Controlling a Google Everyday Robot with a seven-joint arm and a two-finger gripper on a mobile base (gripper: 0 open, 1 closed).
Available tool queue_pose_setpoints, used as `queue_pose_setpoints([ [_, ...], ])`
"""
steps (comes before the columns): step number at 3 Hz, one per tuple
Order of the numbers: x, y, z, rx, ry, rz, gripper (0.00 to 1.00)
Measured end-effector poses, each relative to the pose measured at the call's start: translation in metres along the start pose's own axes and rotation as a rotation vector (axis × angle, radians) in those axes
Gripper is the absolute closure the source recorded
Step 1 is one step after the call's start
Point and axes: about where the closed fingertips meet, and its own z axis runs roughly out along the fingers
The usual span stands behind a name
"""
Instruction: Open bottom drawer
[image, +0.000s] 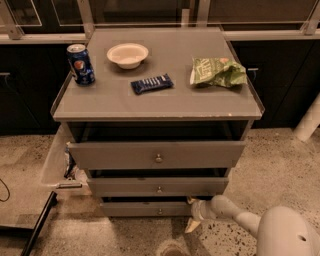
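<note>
The bottom drawer (145, 208) is the narrow grey front lowest on the cabinet, with a tiny round knob (160, 211). It stands out a little from the cabinet, less than the two drawers above. My gripper (192, 215) is low at the drawer's right end, on a white arm (235, 212) that reaches in from the lower right. One pale finger (192, 226) points down toward the floor. The gripper's open fingers are at the drawer's front, near its right end.
The mid-sized drawer (157, 186) and the tall top drawer (157, 154) are pulled out above. On the cabinet top stand a blue soda can (81, 64), a white bowl (128, 54), a dark snack bar (152, 83) and a green chip bag (218, 72). A white bin (56, 162) stands at the left.
</note>
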Motion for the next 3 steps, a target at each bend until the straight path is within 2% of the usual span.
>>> queue_pose_setpoints([
  [1, 0.0, 0.0, 0.0, 0.0, 0.0, 0.0, 0.19],
  [3, -0.0034, 0.0035, -0.0047, -0.007, -0.004, 0.003, 0.65],
])
